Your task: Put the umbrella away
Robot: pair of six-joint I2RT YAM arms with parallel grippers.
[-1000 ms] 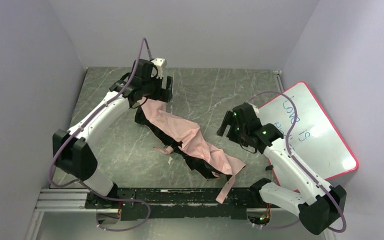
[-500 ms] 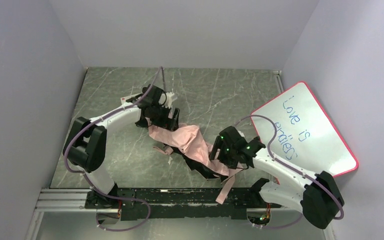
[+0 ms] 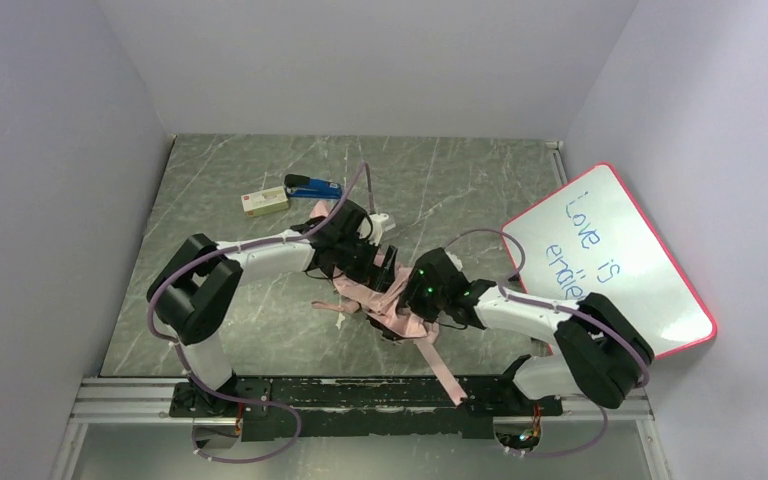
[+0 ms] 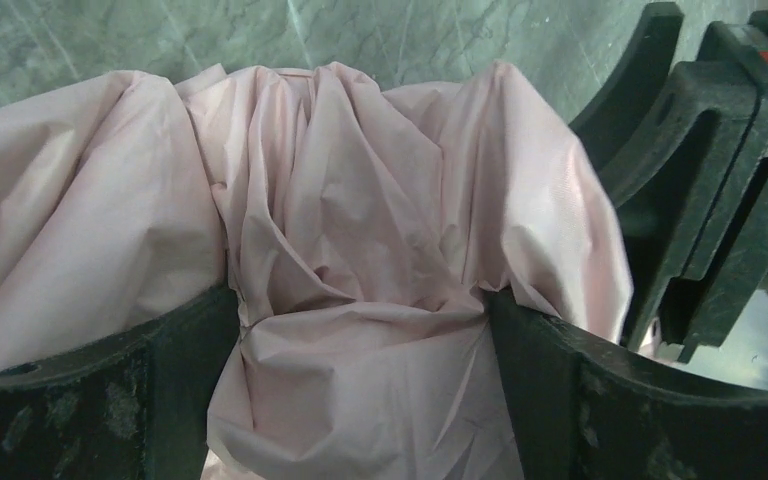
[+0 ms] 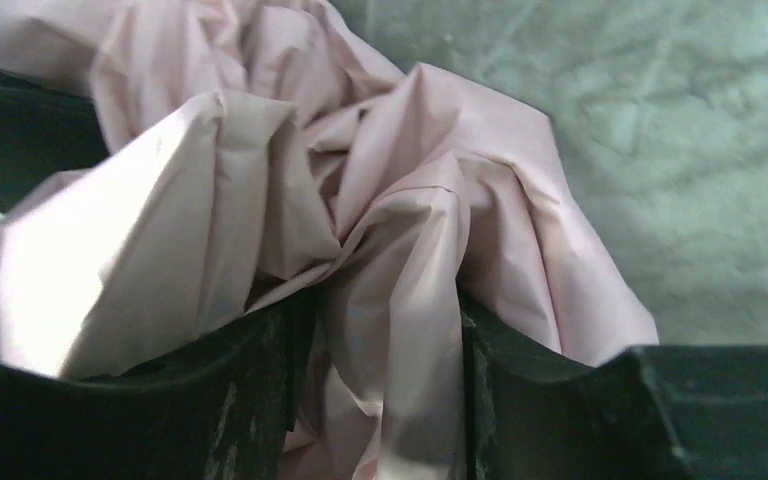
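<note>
Grey marble tabletop [image 3: 460,180]; whiteboard [image 3: 610,260] propped at its right side. Pale pink umbrella [image 3: 388,302] lies bunched mid-table, left of the whiteboard, with its strap [image 3: 442,365] trailing toward the near edge. Left gripper [image 3: 375,262] and right gripper [image 3: 415,290] meet over it, the left open around fabric, the right closing on a wad of it. Blue stapler [image 3: 312,186] and small box [image 3: 265,202] sit farther left of the whiteboard.

Top view overhead, far; wrist views close, both apparently on umbrella [image 4: 360,300].

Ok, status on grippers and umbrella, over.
Left gripper open around umbrella fabric. Right gripper closing on it. Umbrella bunched mid-table, strap trailing nearward. Small box, blue object behind, apart.
</note>
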